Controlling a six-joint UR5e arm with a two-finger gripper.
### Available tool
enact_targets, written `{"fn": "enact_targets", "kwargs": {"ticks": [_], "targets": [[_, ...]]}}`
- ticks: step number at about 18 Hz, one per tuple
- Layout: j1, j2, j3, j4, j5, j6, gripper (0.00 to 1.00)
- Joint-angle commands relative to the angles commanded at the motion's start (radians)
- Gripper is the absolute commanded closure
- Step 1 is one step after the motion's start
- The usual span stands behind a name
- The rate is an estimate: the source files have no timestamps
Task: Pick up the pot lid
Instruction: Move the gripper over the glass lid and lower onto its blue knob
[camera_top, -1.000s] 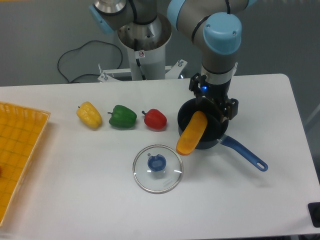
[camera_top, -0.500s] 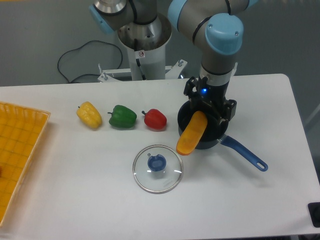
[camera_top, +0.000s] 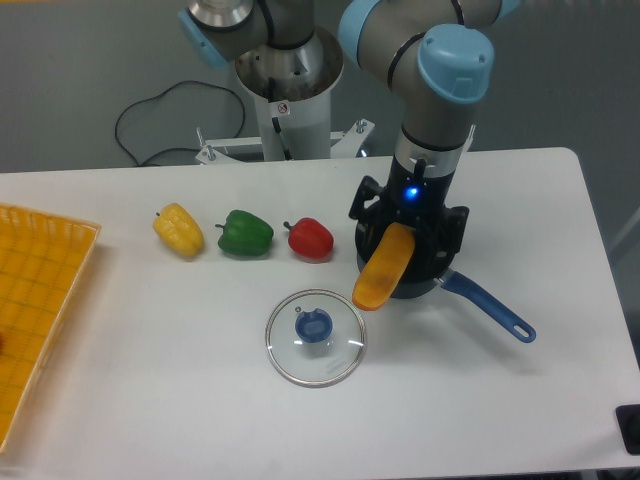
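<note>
The arm (camera_top: 448, 72) reaches in from the top of the view, its wrist bent so the tool (camera_top: 408, 222) points down over the black pan. The tool's two fingers are spread wide apart, with nothing seen in its hold.

An orange ribbed crate (camera_top: 40, 300) fills the left side, a bit of something red at its outer edge. The black pan (camera_top: 418, 285) sits on the worktop (camera_top: 200, 400) toward the back right corner, its blue handle pointing toward the right edge; an orange vegetable (camera_top: 384, 267) leans over its near rim.

The glass pot lid (camera_top: 290, 355), blue knob up, lies flat near the worktop's middle, in front of the pan and to its left.

Compared with the earlier frame, the tool has turned and its fingers have shifted leftward; pan and lid have stayed put.
</note>
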Motion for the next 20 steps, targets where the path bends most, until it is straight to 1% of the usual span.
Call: {"fn": "enact_targets", "kwargs": {"ticks": [2, 5, 7, 8, 9, 10, 12, 14, 17, 20], "targets": [[-0.020, -0.018, 0.015, 0.006, 0.000, -0.069, 0.00], [-0.052, -0.043, 0.025, 0.006, 0.009, -0.115, 0.00], [-0.068, -0.055, 0.025, 0.011, 0.011, -0.250, 0.00], [-0.071, -0.058, 0.025, 0.032, 0.011, -0.308, 0.00], [-0.075, -0.064, 0.023, 0.049, 0.012, -0.327, 0.00], [-0.081, -0.071, 0.023, 0.054, 0.012, -0.327, 0.00], [-0.089, -0.083, 0.023, 0.054, 0.015, -0.330, 0.00], [-0.098, -0.089, 0.020, 0.054, 0.043, -0.341, 0.00], [-0.124, -0.120, 0.026, 0.055, 0.101, -0.434, 0.00], [-0.137, -0.132, 0.034, 0.055, 0.106, -0.453, 0.00]]}}
